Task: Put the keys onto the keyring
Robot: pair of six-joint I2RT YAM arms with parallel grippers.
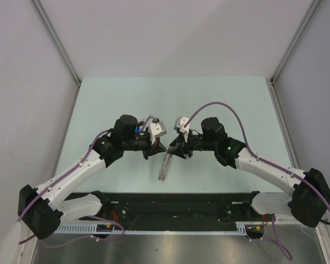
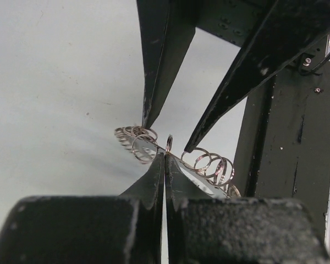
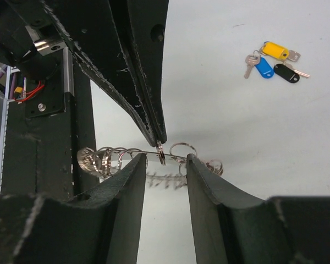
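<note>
The keyring (image 1: 164,166), a silvery loop strung with small coiled rings, hangs limp between the two grippers above the table. My left gripper (image 2: 166,155) is shut, pinching one small ring of the keyring (image 2: 209,162) at its tips. My right gripper (image 3: 165,159) faces it, open, with its fingers (image 3: 136,165) straddling the keyring (image 3: 107,159) on either side of the left gripper's tips (image 3: 160,140). The keys (image 3: 272,60), with yellow, blue and black heads, lie together on the table beyond. From above, only a bit of blue of the keys (image 1: 137,129) shows by the left wrist.
The pale green table (image 1: 99,110) is walled by grey panels on the left, right and back. A black rail with cables (image 1: 176,206) runs along the near edge between the arm bases.
</note>
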